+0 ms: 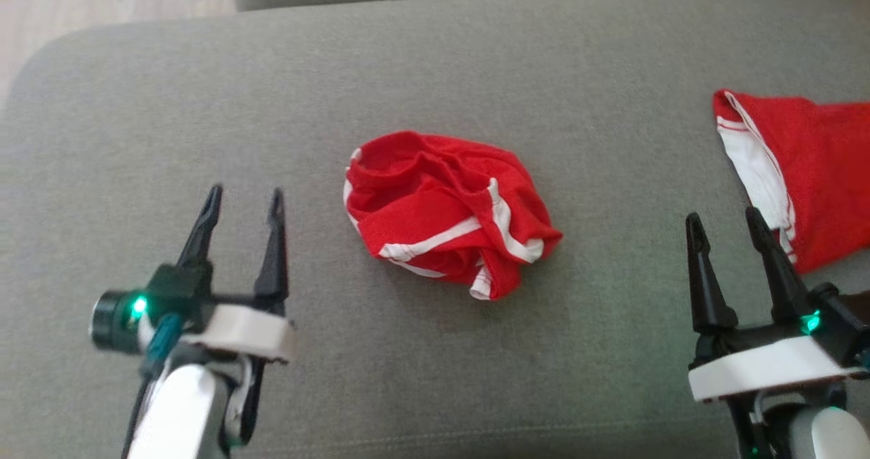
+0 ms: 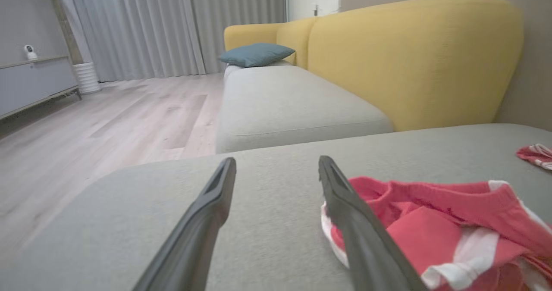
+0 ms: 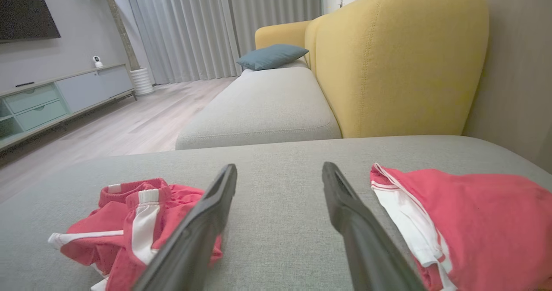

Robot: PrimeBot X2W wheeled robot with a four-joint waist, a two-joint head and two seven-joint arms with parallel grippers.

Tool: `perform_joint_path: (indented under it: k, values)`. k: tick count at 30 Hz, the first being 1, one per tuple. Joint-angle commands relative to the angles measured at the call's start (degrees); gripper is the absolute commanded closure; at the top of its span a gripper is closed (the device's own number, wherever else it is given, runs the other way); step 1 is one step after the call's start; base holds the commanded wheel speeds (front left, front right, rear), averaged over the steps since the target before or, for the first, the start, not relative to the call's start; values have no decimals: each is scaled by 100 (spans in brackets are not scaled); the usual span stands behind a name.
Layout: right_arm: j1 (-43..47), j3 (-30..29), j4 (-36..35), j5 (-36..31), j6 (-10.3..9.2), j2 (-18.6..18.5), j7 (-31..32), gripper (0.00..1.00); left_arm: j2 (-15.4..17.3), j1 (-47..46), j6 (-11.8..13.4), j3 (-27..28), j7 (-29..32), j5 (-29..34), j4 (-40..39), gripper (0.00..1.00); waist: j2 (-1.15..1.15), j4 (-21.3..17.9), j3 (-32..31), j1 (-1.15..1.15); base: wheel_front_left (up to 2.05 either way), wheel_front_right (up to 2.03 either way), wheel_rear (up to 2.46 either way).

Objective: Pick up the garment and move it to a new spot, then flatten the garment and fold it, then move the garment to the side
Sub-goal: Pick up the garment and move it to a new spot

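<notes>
The left gripper (image 1: 245, 194) hangs low over the grey sofa seat (image 1: 435, 71), its two fingers spread wide and nothing between them. The red garment (image 1: 448, 214), trimmed with white stripes, lies in a crumpled heap on the seat ahead and to the right of this gripper, clear of its fingers. The right gripper (image 1: 722, 215) is released too and holds nothing; the heap lies off to its left, so it sits between the two grippers. Just beside the right gripper's right finger lies a second red piece of clothing (image 1: 802, 166), spread flatter. Far ahead of both grippers stand a yellow backrest (image 3: 401, 58) and a blue cushion (image 3: 271, 56).
</notes>
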Motion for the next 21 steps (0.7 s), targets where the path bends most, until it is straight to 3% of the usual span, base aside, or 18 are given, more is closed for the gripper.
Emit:
perform_joint_path:
  k: [1, 7, 21]
  values:
    - [-29, 82, -225, -58, -4, -31, 42, 0, 157, -54, 36, 278, -67, -45, -226, 0, 0, 145, -129, 0, 0, 0, 0]
    - [194, 69, -168, -51, -4, -30, 97, 0, 208, 252, -50, 237, -68, -92, -246, 0, 0, 205, -360, 0, 0, 0, 0]
    - [360, 165, -239, -60, -4, -30, 218, 0, 241, 664, 10, 168, -68, -93, -318, 0, 0, 168, -606, 0, 0, 0, 0]
